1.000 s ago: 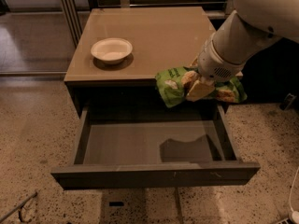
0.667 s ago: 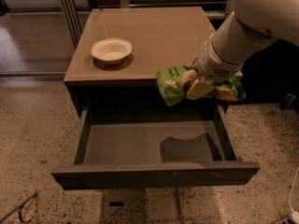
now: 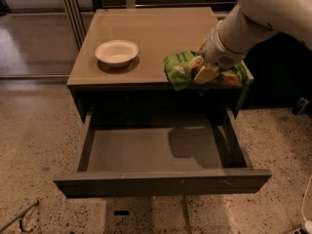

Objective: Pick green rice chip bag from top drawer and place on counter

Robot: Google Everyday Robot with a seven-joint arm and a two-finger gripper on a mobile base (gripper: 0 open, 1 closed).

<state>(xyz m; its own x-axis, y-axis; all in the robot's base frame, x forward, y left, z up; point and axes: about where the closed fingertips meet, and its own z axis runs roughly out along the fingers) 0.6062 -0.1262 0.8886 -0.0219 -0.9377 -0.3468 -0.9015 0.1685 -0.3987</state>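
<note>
Gripper (image 3: 204,71) clamped on green rice chip bag (image 3: 178,69), at counter (image 3: 156,30) front edge, 5 o'clock corner. Whether bag rests on counter: cannot tell. Bag lettering unreadable. White bowl (image 3: 116,52) on counter, 8 o'clock. Top drawer (image 3: 161,182) open below.

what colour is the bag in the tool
Bright green chip bag, camera view; the tool holds it at the front edge of the counter.

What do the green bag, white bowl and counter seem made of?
The green rice chip bag, clamped in the gripper at the counter edge: crinkled, shiny plastic film, likely. The bowl: matte white, paper or plastic. The counter: glossy tan laminate, seemingly.
</note>
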